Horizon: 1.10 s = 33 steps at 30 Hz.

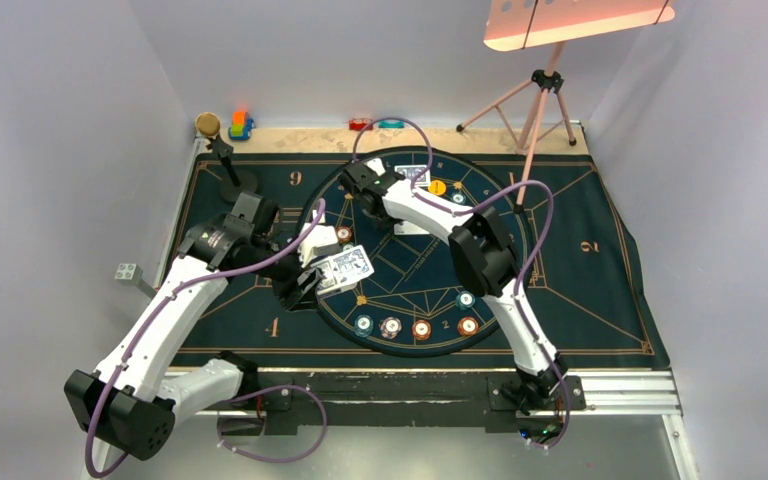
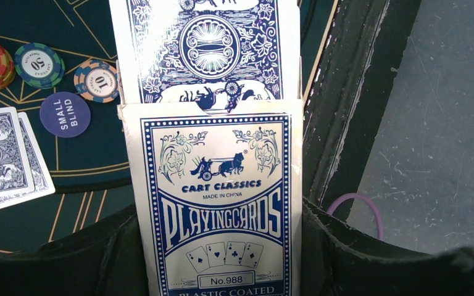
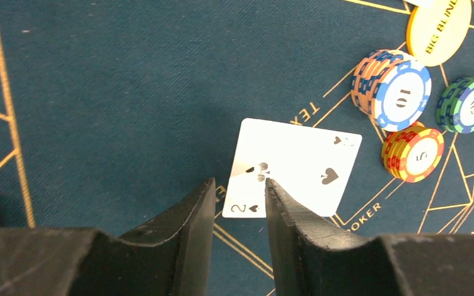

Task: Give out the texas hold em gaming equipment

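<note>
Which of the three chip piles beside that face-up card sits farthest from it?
The green pile marked 50, at the far right; the pink-and-blue 10 pile and the yellow-and-red 5 pile both sit closer to the two of spades.

- Top camera — high and behind, looks down on the whole mat [image 1: 580, 290].
- Left wrist — very near, facing a card box [image 2: 216, 203].
- Right wrist: close above the mat, sharing the yellow disc [image 3: 438, 24] with top.

Face up, a two of spades [image 3: 296, 169] near an orange stack [image 3: 413, 151], red-and-yellow stack [image 3: 395, 89], green stack [image 3: 469, 105] and yellow disc [image 3: 438, 24]; elsewhere, an open blue-and-white box [image 2: 216, 203], deck [image 2: 207, 46] protruding, near two face-down cards [image 2: 3, 157] and a blue disc [image 2: 65, 114].
</note>
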Each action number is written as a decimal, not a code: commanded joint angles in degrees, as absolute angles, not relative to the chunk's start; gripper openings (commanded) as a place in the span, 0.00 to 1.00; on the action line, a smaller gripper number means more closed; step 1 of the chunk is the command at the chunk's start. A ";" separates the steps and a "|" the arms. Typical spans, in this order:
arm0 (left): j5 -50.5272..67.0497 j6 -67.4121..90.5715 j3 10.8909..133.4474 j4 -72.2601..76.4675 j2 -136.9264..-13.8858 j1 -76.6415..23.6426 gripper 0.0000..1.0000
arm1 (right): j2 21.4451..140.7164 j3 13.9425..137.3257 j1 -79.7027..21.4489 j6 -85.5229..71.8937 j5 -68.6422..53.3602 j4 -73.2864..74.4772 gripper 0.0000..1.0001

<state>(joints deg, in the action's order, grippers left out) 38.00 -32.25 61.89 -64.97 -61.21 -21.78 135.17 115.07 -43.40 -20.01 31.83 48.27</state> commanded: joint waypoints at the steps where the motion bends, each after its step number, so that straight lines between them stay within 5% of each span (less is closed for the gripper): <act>1: 38.61 -33.22 62.49 -63.94 -60.62 -21.44 0.10 | 127.83 115.44 -43.50 -21.38 28.45 45.60 0.41; 5: 38.37 -33.22 62.32 -63.97 -60.23 -21.45 0.10 | 125.47 116.36 -43.44 -21.44 28.91 46.41 0.68; 12: 38.47 -33.40 62.22 -64.03 -60.19 -21.45 0.10 | 114.67 112.67 -42.45 -22.50 23.07 46.05 0.90; 24: 38.23 -33.19 62.06 -62.80 -59.88 -21.45 0.10 | 85.74 84.66 -34.46 -30.71 -18.46 28.69 0.95; 33: 38.21 -32.57 63.53 -61.84 -61.19 -21.45 0.10 | 80.11 67.46 -34.57 -43.01 -41.06 6.00 0.95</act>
<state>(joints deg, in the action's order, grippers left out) 37.08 -32.36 61.89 -63.79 -61.12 -21.76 82.00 71.00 -34.22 -36.05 -27.97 19.25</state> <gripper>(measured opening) 0.698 0.953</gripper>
